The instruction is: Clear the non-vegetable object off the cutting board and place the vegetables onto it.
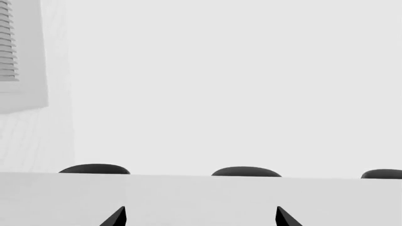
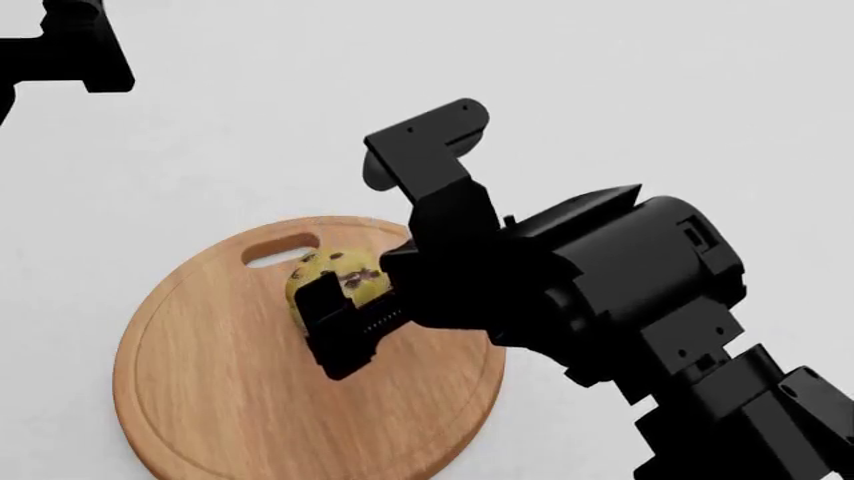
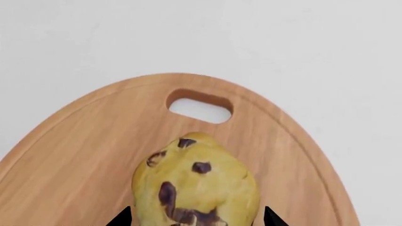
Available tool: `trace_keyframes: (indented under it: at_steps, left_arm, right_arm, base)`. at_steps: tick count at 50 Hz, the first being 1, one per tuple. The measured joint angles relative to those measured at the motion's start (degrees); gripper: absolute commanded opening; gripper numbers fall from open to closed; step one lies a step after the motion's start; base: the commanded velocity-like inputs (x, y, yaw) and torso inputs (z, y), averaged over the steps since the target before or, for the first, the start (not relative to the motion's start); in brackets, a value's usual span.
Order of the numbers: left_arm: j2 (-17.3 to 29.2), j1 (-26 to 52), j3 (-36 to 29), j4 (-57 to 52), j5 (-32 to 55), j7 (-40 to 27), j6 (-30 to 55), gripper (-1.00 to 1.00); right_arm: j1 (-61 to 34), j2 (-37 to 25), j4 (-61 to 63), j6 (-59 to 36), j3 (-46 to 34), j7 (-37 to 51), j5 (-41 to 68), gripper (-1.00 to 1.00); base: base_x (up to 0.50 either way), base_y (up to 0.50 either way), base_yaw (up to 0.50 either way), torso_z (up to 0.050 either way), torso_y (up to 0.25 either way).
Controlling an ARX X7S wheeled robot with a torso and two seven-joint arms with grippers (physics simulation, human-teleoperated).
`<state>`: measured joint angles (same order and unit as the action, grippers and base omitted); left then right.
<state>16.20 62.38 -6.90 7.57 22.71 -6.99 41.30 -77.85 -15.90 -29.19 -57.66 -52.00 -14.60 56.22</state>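
Meanwhile, at the far left of the head view, the left arm (image 2: 60, 45) was raised near the upper corner, well apart from the board, with only a dark block of it in frame. Its own wrist camera showed the left gripper (image 1: 201, 216) as two black fingertips (image 1: 116, 217) spread wide with nothing between them, above a pale table edge (image 1: 201, 197) and three dark rounded chair backs (image 1: 246, 172) beyond it.

Further right lay the cutting board (image 2: 200, 400), round and light-wooded, flat on the white table (image 2: 667, 100), its oval handle slot (image 2: 282, 251) on the far side from the robot. On the board, just nearer the robot than the slot, sat the muffin (image 2: 334, 278), yellowish with dark chips, resting on the wood inside the edge groove.

The right gripper (image 2: 350, 325) reached down from the right over the board and sat around the muffin. In the right wrist view the muffin (image 3: 195, 183) filled the space between the two fingertips (image 3: 122, 217), one tip showing on each side of it; whether they pressed on it or only flanked it could not be told. The board (image 3: 82, 155) showed beneath.

No vegetables appeared in any view.
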Motion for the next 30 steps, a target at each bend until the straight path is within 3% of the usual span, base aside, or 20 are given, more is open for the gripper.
trace_keyframes:
  at_steps: [24, 25, 30]
  left_arm:
    - [0.25, -0.10, -0.26, 0.37, 0.29, -0.16, -0.49, 1.00]
    - [0.26, -0.11, -0.27, 0.39, 0.30, -0.16, -0.52, 1.00]
    - [0.30, -0.15, -0.32, 0.48, 0.36, -0.17, -0.65, 1.00]
  right_arm:
    - [0.30, 0.18, -1.56, 0.58, -0.32, -1.31, 0.30, 1.00]
    - [0.31, 0.18, -1.57, 0.58, -0.31, -1.32, 0.30, -1.00]
    - [0.40, 0.19, -1.50, 0.51, -0.11, -0.68, 0.50, -1.00]
  base:
    - [0.00, 0.00, 0.00, 0.000, 0.000]
    - [0.00, 0.00, 0.00, 0.000, 0.000]
    - [0.00, 0.00, 0.00, 0.000, 0.000]
